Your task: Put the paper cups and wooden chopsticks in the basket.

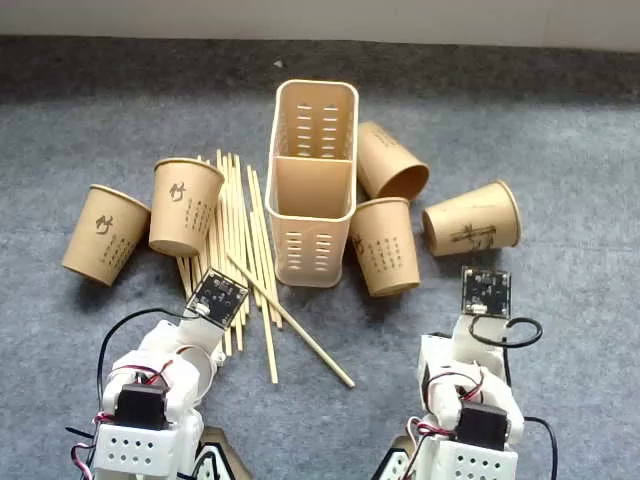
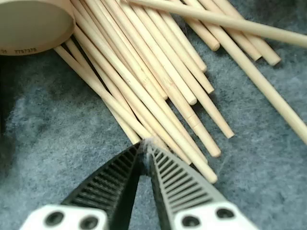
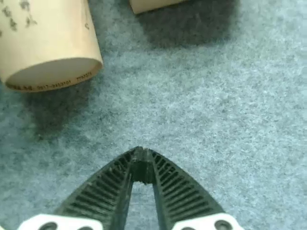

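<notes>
1. Your left gripper is clenched on nothing, its tips just beside the near ends of the wooden chopsticks — these lie fanned left of the basket, which sits toward the grey mat's far edge
2. Your right gripper is clenched empty over bare mat
3. Five paper cups lie tipped over — two left of the chopsticks, three right of the basket

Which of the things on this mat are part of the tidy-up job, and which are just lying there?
Part of the job:
- basket
- paper cups, two to its left and three to its right
- wooden chopsticks, a loose pile left of the basket

Just there:
- grey mat under it all
- pale strip beyond the mat
</notes>
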